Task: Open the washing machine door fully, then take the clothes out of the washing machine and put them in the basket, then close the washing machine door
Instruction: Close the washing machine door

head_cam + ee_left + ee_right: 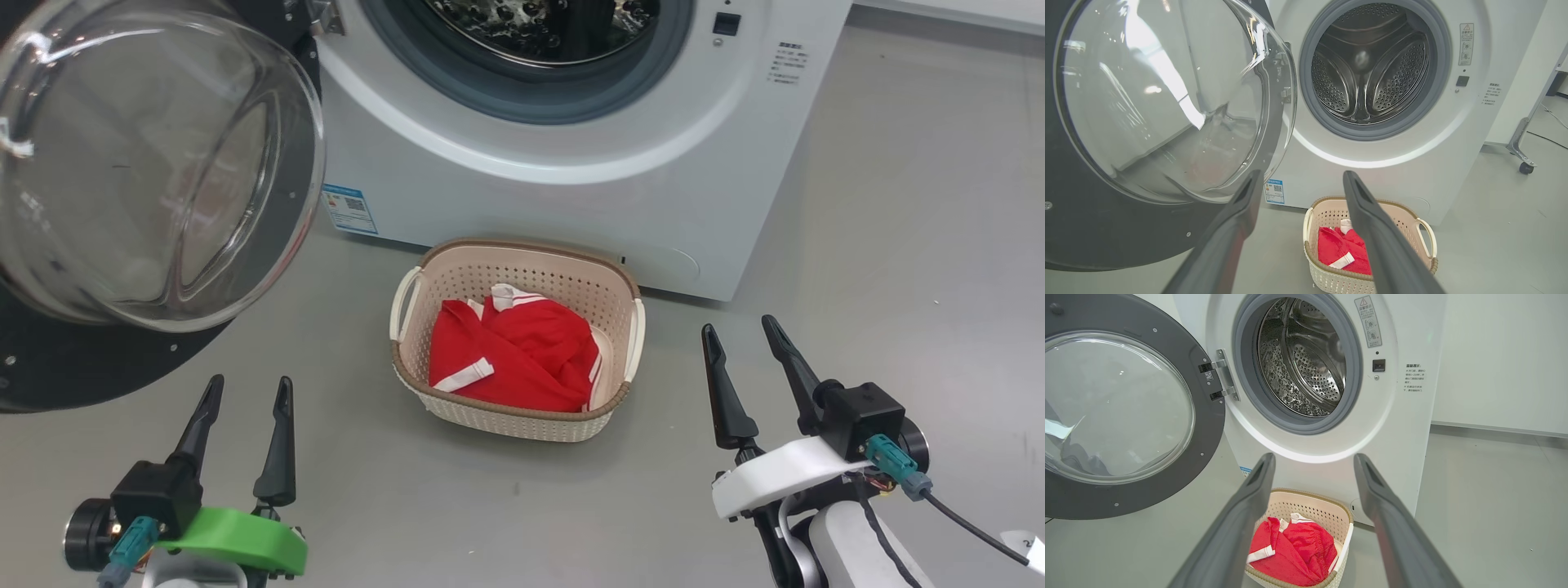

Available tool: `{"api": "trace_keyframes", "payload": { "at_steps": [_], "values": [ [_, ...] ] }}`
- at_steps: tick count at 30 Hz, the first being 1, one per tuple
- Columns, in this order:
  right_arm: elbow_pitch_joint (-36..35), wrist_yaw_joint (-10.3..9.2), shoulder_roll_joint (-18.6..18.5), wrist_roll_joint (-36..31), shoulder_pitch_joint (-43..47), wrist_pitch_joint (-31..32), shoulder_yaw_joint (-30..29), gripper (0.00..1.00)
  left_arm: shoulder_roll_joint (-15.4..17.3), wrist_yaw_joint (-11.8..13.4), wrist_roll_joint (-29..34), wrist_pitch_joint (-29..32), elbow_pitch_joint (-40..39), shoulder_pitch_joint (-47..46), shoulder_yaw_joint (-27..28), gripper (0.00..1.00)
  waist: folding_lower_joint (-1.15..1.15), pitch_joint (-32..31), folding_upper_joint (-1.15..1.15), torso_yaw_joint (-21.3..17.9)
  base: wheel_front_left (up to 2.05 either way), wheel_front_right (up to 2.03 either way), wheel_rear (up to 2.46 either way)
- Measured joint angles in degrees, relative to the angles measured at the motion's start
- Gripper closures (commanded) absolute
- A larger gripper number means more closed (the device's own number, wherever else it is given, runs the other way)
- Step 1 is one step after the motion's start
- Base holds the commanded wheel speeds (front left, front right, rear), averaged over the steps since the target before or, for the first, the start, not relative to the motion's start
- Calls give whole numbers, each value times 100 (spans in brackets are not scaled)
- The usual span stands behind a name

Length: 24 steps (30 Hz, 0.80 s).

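The washing machine [571, 188] stands ahead with its door [147, 163] swung wide to the left; the steel drum [1367, 69] looks bare inside. Red clothes [514, 355] with white trim lie in the cream basket [620, 278] on the floor in front of the machine. My left gripper [249, 388] hovers open at the lower left, below the door's glass bowl [1163, 98]. My right gripper [739, 327] hovers open at the lower right, to the right of the basket. Nothing sits between either pair of fingers. The basket [1306, 498] and clothes [1290, 551] show between the right gripper's fingers.
Grey floor [898, 229] spreads to the right of the machine. A white wall panel [1498, 359] and a wheeled metal leg [1521, 151] stand to the machine's right. A blue label [349, 208] sits low on the machine's front.
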Motion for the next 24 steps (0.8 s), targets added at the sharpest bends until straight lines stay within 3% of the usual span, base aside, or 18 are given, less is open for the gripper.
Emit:
{"api": "trace_keyframes", "payload": {
  "at_steps": [16, 24],
  "values": [
    [60, 98, -2, 140, 19, 0, 97, 0, -9, 98, 46, 0, -34, 32, -11, 0, 0, -294, 0, 1041, 0, 0, 0],
    [105, 130, 0, 147, 4, 0, 363, 0, -9, 186, 37, 0, -235, 182, 236, 0, 0, -385, 0, 1460, 0, 0, 0]
  ]
}}
